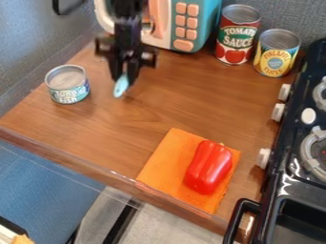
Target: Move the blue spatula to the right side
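At the left of the desk (149,112), a short can (66,84) with a blue label is standing upright, its pale lid facing up. Just to its right in the view, the black gripper (125,74) is hanging down from the top edge, in front of the toy microwave. Its fingers are standing narrow, holding the blue spatula (121,86) between them. The spatula is pointing downward on the left half of the desk, to the right of the short can and apart from it; whether its lower end is touching the wood, I cannot tell. Behind the gripper, the toy microwave (207,28) is showing a teal body, a white door frame and rows of peach buttons. Nearer the front edge, an orange mat (164,157) is lying flat at a slant, and a red pepper (208,167) is resting on its right part. Toward the back right, a tall red can (237,39) is standing upright beside the microwave, and a yellow and blue can (277,53) is standing close to its right. Along the right edge, a black toy stove (283,143) is showing white knobs and grey burners, with a black handle jutting out near its front.
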You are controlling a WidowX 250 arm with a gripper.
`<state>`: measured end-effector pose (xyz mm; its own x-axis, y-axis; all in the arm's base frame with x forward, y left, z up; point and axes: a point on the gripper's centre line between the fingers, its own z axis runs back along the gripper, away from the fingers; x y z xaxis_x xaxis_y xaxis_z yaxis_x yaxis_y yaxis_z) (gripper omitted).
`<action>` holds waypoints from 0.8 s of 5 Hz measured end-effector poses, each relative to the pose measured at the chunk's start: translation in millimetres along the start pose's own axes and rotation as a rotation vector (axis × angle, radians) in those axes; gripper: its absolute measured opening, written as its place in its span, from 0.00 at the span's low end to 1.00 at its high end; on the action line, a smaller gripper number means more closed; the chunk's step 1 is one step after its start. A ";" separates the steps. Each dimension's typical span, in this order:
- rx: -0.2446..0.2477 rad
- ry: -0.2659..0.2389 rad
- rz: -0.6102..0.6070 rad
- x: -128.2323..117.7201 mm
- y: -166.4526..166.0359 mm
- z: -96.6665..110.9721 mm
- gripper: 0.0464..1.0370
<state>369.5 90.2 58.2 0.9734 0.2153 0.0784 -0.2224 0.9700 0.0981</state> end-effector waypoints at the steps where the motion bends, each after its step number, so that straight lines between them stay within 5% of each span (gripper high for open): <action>1: -0.028 -0.021 -0.019 -10.5 -34.2 22.2 0.27; 3: -0.044 -0.005 -0.050 -28.9 -108.5 25.2 0.27; 4: -0.035 0.029 -0.058 -32.2 -133.6 8.9 0.27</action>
<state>367.3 -47.3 51.4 0.9858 0.1617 0.0450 -0.1644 0.9842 0.0664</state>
